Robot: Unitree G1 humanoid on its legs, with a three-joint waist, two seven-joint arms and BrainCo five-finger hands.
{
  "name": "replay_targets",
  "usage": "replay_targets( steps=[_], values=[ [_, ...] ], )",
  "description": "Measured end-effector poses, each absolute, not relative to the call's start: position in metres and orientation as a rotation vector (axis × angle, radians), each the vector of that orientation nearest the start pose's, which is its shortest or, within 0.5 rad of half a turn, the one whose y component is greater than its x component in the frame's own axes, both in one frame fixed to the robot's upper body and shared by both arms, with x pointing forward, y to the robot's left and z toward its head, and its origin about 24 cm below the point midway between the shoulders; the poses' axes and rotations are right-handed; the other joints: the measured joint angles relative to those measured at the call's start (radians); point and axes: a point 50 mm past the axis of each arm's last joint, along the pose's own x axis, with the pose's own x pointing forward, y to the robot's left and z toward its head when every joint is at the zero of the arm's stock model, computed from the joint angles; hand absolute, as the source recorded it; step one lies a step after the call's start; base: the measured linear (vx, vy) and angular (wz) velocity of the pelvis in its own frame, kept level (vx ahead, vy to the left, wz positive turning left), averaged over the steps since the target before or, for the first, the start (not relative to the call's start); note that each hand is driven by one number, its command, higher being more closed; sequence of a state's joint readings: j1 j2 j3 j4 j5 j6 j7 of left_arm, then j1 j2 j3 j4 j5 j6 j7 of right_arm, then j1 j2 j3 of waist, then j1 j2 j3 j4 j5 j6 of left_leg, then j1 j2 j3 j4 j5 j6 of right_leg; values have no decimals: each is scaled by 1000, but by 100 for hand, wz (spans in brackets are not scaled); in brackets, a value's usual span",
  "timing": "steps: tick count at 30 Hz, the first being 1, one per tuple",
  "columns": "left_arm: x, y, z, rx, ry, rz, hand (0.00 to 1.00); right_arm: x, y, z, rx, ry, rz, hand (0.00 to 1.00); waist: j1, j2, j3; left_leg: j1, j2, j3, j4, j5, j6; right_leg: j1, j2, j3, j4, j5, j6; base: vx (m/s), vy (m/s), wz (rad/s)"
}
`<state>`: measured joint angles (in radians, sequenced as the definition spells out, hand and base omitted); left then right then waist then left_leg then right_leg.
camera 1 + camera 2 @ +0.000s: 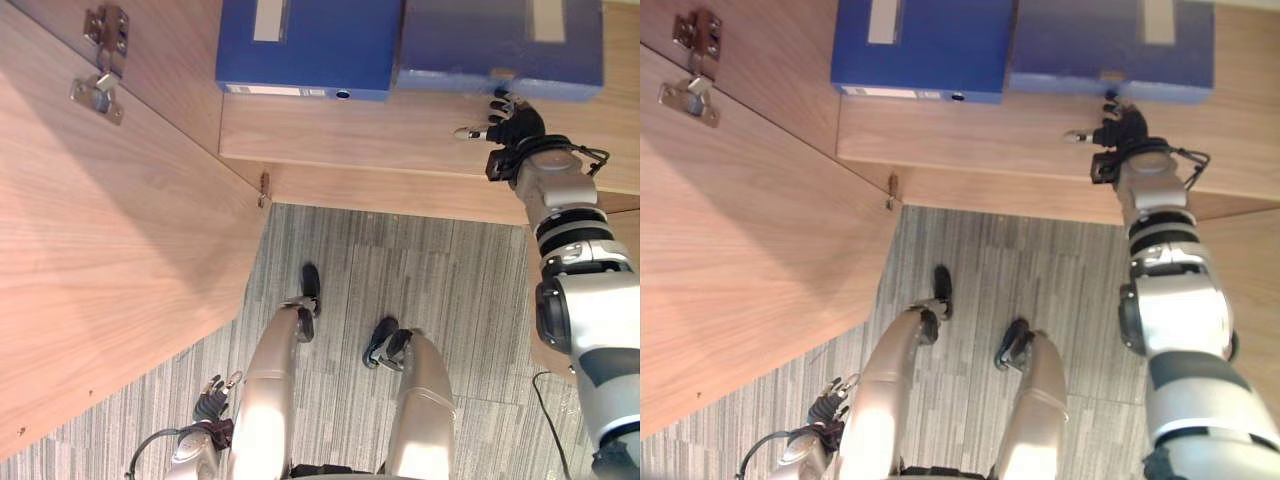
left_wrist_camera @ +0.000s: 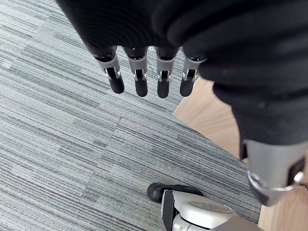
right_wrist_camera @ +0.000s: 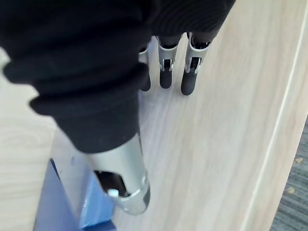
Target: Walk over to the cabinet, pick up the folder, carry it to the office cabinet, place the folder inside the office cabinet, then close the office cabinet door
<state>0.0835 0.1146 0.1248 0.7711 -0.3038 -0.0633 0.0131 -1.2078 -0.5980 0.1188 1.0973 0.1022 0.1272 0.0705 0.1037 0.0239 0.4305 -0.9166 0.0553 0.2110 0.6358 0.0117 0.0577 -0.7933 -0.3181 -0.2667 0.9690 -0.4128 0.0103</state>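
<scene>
Grey striped carpet [image 1: 420,260] lies below the office cabinet's wooden shelf [image 1: 380,135], where a blue folder [image 1: 500,45] rests beside a second folder [image 1: 310,45]. The right hand [image 1: 512,124] hovers empty and relaxed at the blue folder's near edge, while the left hand [image 1: 213,402] hangs open. Placing looks done; next comes reaching across to swing the open door [image 1: 110,250] shut.

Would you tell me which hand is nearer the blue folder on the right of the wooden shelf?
Right. The right hand is over the wooden shelf just before the front edge of that blue folder; the left hand hangs low over the grey carpet, far from it.
</scene>
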Motion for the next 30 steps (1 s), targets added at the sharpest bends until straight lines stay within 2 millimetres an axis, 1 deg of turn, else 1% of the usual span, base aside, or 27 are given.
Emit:
replay_targets(
  steps=[2,5,8,10,12,14,15,16,17,18,19,20,21,23,25,26,27,28,29,30],
  values=[
    [149,217,-124,-210,756,327,0,411,-263,226,-499,31,-167,0,1,-1,-7,19,-3,2,-23,8,-3,15,1,-3,-17,4,0,6,-49,1],
    [150,219,-123,-200,755,319,0,409,-260,213,-687,60,-130,0,-1,-4,-13,63,-14,4,-97,37,-10,43,5,-9,-61,20,-1,-1,-50,1],
    [148,220,-124,-186,762,311,0,408,-259,202,-772,94,-92,0,-2,-4,-23,105,-18,7,-171,68,-15,72,15,-19,-113,40,-2,22,-46,-2],
    [145,220,-127,-180,780,301,0,407,-253,187,-863,142,-36,0,-3,-5,-25,167,-18,9,-253,98,-21,122,34,-28,-179,65,-1,66,-30,-11],
    [144,221,-127,-179,784,286,0,406,-249,170,-903,196,24,0,-2,-9,-35,231,-20,14,-338,133,-29,167,49,-33,-235,84,0,97,-33,-12],
    [145,220,-126,-174,781,277,0,404,-246,158,-913,230,61,0,-2,-10,-39,275,-21,16,-390,151,-34,201,58,-38,-269,94,0,89,-51,-7],
    [147,220,-125,-166,775,263,0,401,-245,147,-918,259,82,0,-3,-10,-47,309,-23,15,-430,167,-41,227,65,-44,-294,99,0,99,-73,-3],
    [148,219,-123,-162,762,247,0,399,-245,135,-917,292,105,0,-3,-10,-58,340,-23,12,-470,182,-47,253,73,-53,-320,105,0,135,-102,-1],
    [148,218,-122,-163,756,241,0,397,-245,130,-913,309,115,0,-3,-10,-58,360,-23,10,-489,189,-50,271,76,-60,-332,108,0,121,-104,0],
    [150,217,-120,-162,740,221,0,394,-246,119,-903,352,131,0,-3,-10,-59,398,-23,8,-519,199,-56,304,80,-70,-351,109,1,137,-132,1],
    [151,215,-118,-163,730,203,0,390,-247,107,-893,396,142,0,-3,-10,-66,429,-23,5,-539,202,-60,337,85,-79,-369,110,3,104,-113,1],
    [151,215,-118,-164,730,198,0,388,-246,100,-888,415,151,0,-3,-11,-74,442,-22,4,-546,203,-61,352,88,-82,-379,111,3,105,-107,1],
    [150,214,-119,-167,735,193,0,384,-241,85,-873,454,175,0,-6,-10,-92,467,-18,2,-559,203,-62,384,98,-89,-405,115,4,94,-78,-2],
    [149,212,-120,-167,745,185,0,379,-232,66,-840,498,210,0,-11,-10,-108,514,-12,3,-571,202,-65,448,113,-102,-449,123,7,119,-74,4],
    [148,205,-122,-161,762,168,0,368,-215,38,-763,541,256,0,-14,-15,-146,559,-7,0,-569,194,-76,527,126,-126,-500,132,13,131,-49,14],
    [148,204,-123,-158,767,164,0,366,-209,32,-728,546,265,0,-13,-17,-152,567,-4,-1,-561,189,-81,547,130,-131,-512,134,13,116,-38,7],
    [149,201,-123,-150,770,155,0,361,-195,20,-656,553,278,0,-13,-19,-159,581,5,-3,-526,165,-83,589,141,-137,-539,141,12,82,-33,2],
    [149,200,-123,-149,771,153,0,358,-188,14,-615,556,282,0,-11,-19,-159,586,12,-2,-499,144,-81,610,147,-138,-549,142,12,75,-35,-7],
    [149,199,-124,-152,774,157,0,351,-175,1,-530,568,280,0,-8,-17,-165,586,30,-1,-419,94,-80,648,158,-135,-560,143,11,39,-24,-18],
    [148,198,-124,-151,779,162,0,344,-166,-11,-466,584,269,0,-4,-17,-175,586,44,0,-363,57,-80,673,167,-129,-568,143,11,9,-16,-26]
  ],
)
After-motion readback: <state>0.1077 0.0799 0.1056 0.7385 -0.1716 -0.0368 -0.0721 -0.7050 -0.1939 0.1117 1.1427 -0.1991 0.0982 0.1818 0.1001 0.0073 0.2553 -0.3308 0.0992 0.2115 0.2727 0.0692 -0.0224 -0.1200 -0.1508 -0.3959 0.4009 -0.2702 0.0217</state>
